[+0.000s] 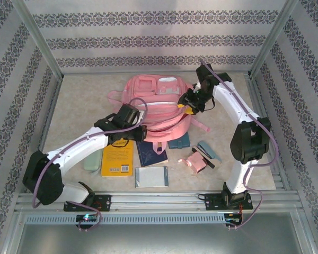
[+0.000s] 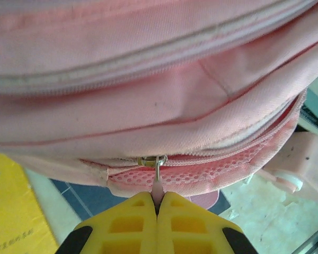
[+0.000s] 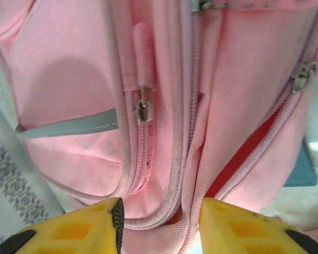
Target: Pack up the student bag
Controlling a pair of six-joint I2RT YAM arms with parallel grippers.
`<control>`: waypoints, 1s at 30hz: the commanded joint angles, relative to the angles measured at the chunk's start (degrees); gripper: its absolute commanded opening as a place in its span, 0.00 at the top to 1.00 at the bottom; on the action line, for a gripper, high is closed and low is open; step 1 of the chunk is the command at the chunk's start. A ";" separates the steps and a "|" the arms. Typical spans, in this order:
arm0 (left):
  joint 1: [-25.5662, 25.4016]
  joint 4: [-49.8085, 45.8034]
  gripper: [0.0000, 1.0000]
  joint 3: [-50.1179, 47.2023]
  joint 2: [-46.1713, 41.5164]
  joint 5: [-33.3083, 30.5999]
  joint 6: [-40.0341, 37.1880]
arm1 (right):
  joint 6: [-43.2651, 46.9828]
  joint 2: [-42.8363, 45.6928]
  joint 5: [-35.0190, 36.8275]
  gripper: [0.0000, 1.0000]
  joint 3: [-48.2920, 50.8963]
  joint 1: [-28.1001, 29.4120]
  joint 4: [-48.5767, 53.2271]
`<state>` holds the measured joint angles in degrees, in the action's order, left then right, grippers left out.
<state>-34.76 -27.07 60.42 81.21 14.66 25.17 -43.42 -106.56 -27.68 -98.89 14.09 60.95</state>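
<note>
Tool on our left arm [image 2: 158,203] is clamped shut on the pink zipper pull [image 2: 157,186], which hangs off the metal slider [image 2: 150,161] of a mesh-lined zip. Right tool [image 3: 159,211] stands part open. A fold of zip seams sits between its yellow fingers [image 3: 108,225], and we can't tell if they touch the fabric; nothing is pinched.

The student bag [image 1: 153,100] lies flat on the counter [image 1: 74,106], mid-far, between both arms. A red gap [image 3: 244,153] reads as a compartment partly unzipped.

Our read is that we're on the bag-opening step and nothing is packed yet. The yellow book [image 1: 118,159], dark blue book [image 1: 151,152] and pale notebook [image 1: 151,177] wait near the bag's front edge.

Next, the left drags the slider along its track. The right needs a firm pinch on the fabric to brace it, or the bag will slide.
</note>
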 commanded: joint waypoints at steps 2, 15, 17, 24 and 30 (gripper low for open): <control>-1.95 5.07 1.00 6.36 2.89 2.84 1.99 | -6.24 5.30 8.51 0.57 0.62 0.24 6.23; -6.01 5.36 1.00 11.88 8.43 3.22 2.30 | -28.97 21.00 -1.94 0.56 19.43 4.20 -8.59; -6.26 5.40 1.00 12.41 8.94 3.10 2.26 | -34.52 21.75 -3.82 0.55 22.37 6.29 -13.83; -7.14 5.35 1.00 13.48 9.91 2.72 2.05 | -44.23 21.32 -6.39 0.55 28.97 10.07 -22.57; -7.51 5.12 1.00 13.42 9.64 2.01 1.99 | -46.47 19.77 -5.92 0.55 31.08 9.56 -29.02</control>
<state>-41.25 -25.93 71.18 91.46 16.86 27.09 -86.80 -85.80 -32.71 -68.14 23.99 36.64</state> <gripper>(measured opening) 0.048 0.453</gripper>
